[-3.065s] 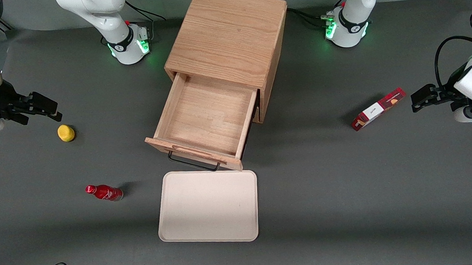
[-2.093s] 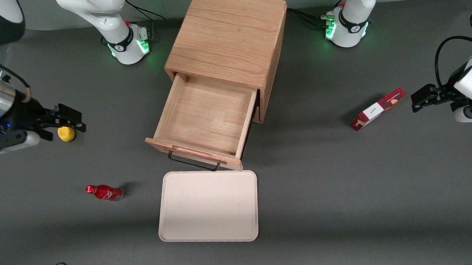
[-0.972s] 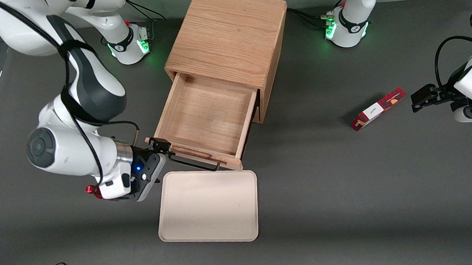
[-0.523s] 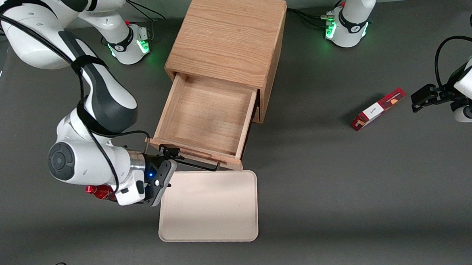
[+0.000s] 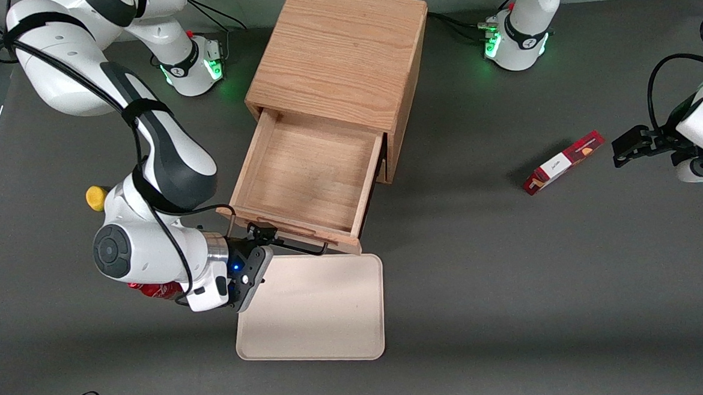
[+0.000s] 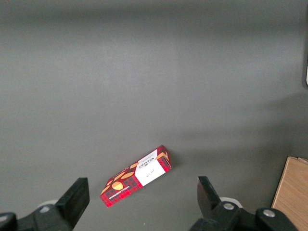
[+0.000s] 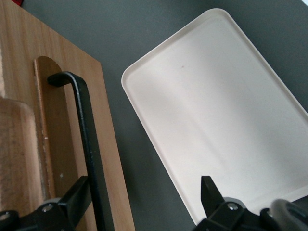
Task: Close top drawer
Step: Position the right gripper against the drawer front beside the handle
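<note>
The top drawer [image 5: 309, 175] stands pulled out of the cabinet [image 5: 344, 59], bare inside, above a bare tray [image 5: 312, 311], as the gripper [image 5: 263, 233], fingers spread, straddles its handle [image 7: 89, 144].

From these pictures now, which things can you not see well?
- Lower drawer: front view, hidden under the open light-oak top drawer.
- Red bottle: front view, mostly covered by the white right arm.
- Round yellow object: front view, partly covered by that arm.
- Black two-finger gripper, open at the black wire handle: right wrist view cuts off its base.
</note>
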Robot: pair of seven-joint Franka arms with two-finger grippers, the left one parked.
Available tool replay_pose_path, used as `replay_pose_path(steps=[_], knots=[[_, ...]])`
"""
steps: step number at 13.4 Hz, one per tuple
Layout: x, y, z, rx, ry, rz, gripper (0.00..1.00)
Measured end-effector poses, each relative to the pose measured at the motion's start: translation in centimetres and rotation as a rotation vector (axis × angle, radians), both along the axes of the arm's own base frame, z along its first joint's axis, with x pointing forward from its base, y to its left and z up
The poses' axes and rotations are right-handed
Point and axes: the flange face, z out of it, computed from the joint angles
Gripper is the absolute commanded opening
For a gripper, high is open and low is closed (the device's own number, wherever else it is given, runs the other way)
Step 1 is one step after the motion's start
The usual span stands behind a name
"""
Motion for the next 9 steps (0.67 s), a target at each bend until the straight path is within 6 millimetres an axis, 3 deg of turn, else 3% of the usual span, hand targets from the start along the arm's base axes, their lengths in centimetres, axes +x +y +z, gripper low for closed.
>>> replay_pose_path(steps=[9], knots=[[-0.2, 0.6, -1.9, 0.001, 0.011, 0.001, 1.00]])
